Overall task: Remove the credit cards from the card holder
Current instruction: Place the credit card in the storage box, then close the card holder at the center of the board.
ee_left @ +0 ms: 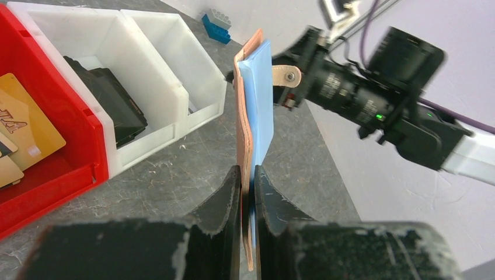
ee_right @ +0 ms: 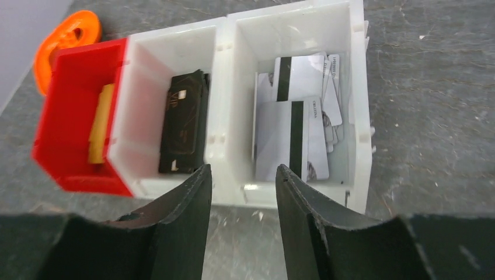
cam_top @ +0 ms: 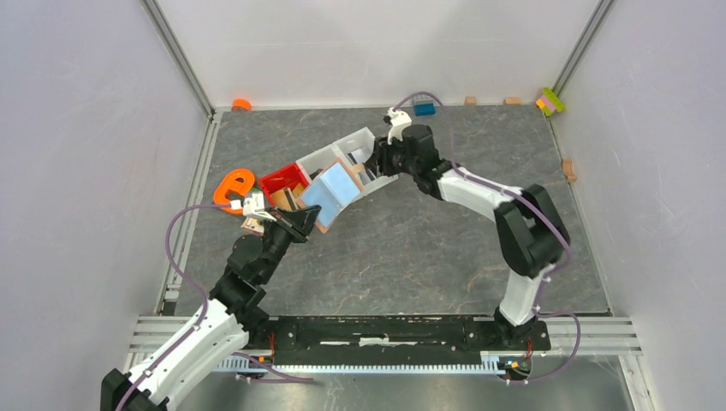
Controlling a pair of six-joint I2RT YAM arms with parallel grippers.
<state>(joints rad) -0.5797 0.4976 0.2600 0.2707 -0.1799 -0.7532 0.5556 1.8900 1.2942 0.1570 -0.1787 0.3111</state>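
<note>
My left pincer [ee_left: 247, 195] clamps the brown card holder [ee_left: 246, 125] at frame centre, its pale blue lining showing. My right pincer [ee_right: 241, 192] hangs open over white bins [ee_right: 357, 105].

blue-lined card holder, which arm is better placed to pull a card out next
Right. The left end effector is shut on the card holder, with the blue lining showing. The right end effector is open, empty, above the white bins, so it is probably free to pull.
</note>
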